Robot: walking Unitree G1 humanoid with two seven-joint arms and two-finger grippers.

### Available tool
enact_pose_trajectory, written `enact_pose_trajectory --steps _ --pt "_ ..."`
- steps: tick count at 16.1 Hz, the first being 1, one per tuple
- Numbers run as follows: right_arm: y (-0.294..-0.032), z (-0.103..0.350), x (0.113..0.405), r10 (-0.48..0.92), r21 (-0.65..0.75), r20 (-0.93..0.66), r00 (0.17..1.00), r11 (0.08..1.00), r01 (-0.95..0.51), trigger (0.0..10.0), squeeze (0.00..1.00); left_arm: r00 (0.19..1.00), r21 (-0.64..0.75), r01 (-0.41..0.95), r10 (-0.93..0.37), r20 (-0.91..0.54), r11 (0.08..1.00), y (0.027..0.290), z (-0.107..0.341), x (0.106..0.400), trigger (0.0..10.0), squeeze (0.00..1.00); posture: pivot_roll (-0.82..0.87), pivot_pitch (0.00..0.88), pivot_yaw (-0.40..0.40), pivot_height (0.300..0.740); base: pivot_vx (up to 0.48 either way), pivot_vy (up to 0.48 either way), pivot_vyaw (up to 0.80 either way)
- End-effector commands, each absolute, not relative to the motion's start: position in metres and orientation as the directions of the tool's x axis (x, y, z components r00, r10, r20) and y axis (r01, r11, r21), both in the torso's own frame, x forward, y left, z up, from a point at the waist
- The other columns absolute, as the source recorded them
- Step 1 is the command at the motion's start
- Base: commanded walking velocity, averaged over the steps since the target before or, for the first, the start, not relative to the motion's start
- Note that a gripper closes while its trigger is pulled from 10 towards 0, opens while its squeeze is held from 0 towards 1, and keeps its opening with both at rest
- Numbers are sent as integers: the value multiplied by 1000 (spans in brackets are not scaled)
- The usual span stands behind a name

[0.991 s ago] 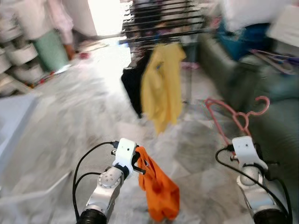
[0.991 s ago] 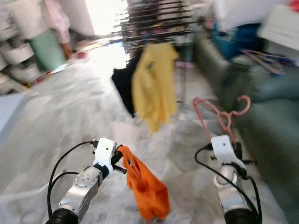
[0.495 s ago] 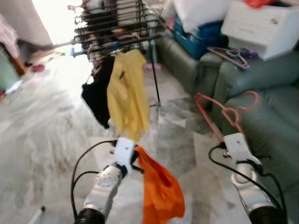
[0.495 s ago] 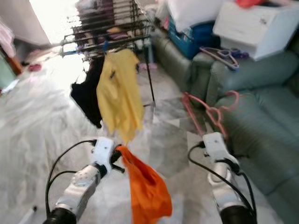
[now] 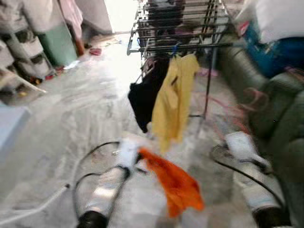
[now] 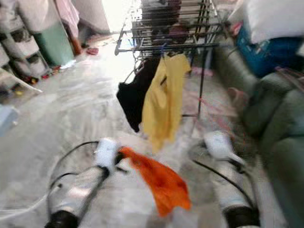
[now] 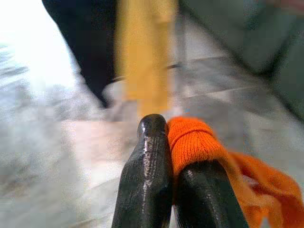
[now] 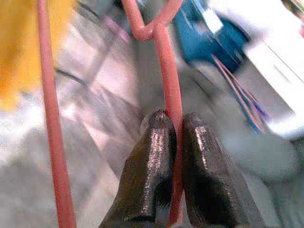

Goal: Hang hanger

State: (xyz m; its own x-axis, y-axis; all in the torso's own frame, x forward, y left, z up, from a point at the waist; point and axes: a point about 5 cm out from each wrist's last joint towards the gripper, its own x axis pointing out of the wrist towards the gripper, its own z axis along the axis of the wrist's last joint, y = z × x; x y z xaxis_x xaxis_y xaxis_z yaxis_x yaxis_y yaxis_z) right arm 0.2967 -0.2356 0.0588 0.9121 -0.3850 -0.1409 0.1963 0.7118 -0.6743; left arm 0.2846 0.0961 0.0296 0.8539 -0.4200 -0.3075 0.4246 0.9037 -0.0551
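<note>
The head views are blurred. My left gripper [image 5: 137, 159] is shut on an orange garment [image 5: 176, 184], which hangs down to the right of it; in the left wrist view the orange cloth [image 7: 194, 141] is pinched between the black fingers [image 7: 151, 156]. My right gripper [image 8: 173, 127] is shut on the stem of a pink hanger [image 8: 167, 66]. In the left eye view the right gripper [image 5: 240, 143] is low on the right, the hanger a faint pink smear [image 5: 251, 98] above it. A drying rack [image 5: 180, 29] stands ahead, carrying a yellow garment [image 5: 175, 102] and a black one [image 5: 145, 100].
A green sofa [image 5: 281, 111] runs along the right with a blue box [image 5: 275, 54] and white bundles on it. A green bin [image 5: 59, 43] and shelves stand at the far left. A pale cable [image 5: 33, 209] lies on the marble floor.
The camera has swung and the picture has blurred, so the rack and sofa sit further right. Both grippers keep their hold; the orange garment has swung out to the right.
</note>
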Motion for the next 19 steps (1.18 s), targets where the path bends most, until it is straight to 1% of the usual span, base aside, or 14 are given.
enact_pose_trajectory --steps 1,3,5,6,11,13,17,19 --pt "-247 58 293 -415 -685 -152 897 698 207 10000 0 859 -53 435 -432 -275 899 88 37 289 10000 0 -165 0 93 740 428 0 800" --pt "-249 54 292 -428 -680 -171 888 703 208 10000 0 857 -53 438 -435 -278 897 87 37 288 10000 0 -161 0 90 740 431 0 578" --pt "-249 54 293 -440 -657 -182 879 720 225 10000 0 853 -52 443 -439 -281 895 86 36 288 10000 0 -161 0 90 740 407 0 0" --pt "-249 55 294 -443 -642 -183 878 730 235 10000 0 852 -52 444 -440 -283 894 86 36 288 10000 0 -160 0 91 740 405 0 -800" --pt "-247 55 295 -440 -652 -182 879 724 228 10000 0 849 -49 450 -444 -285 892 86 36 288 10000 0 -156 0 91 740 403 0 -800" --pt "-244 56 296 -430 -647 -171 886 727 228 10000 0 851 -29 444 -431 -300 896 87 35 287 10000 0 -153 0 92 740 364 0 -259" --pt "-243 54 295 -428 -657 -176 887 722 218 10000 0 849 -33 450 -439 -294 892 87 35 286 10000 0 -148 0 89 740 0 0 0" --pt "-248 56 299 -432 -682 -168 886 700 212 10000 0 849 -35 449 -439 -293 893 87 35 286 10000 0 -145 0 88 740 0 0 0"
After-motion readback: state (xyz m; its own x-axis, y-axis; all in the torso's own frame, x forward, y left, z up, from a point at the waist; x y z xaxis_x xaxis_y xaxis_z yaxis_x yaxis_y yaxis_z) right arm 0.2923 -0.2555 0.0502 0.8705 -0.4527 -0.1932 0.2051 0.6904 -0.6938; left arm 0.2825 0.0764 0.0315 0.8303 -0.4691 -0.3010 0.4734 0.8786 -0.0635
